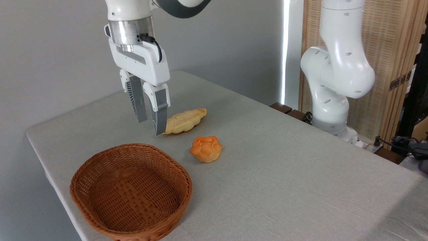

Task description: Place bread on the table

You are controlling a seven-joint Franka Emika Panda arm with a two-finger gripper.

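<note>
Bun (206, 149) already sits on the table (284, 160), down-right of the gripper (151, 127), fingers apart, empty.

Matt cloth, woven wicker, glossy plastic

The table (284, 174) wears matt light-grey cloth (faintly textured); the basket (100, 214) is rough brown wicker; the arm (337, 67) is glossy white plastic; the bread (206, 149) looks smooth, lumpy-topped.
</note>
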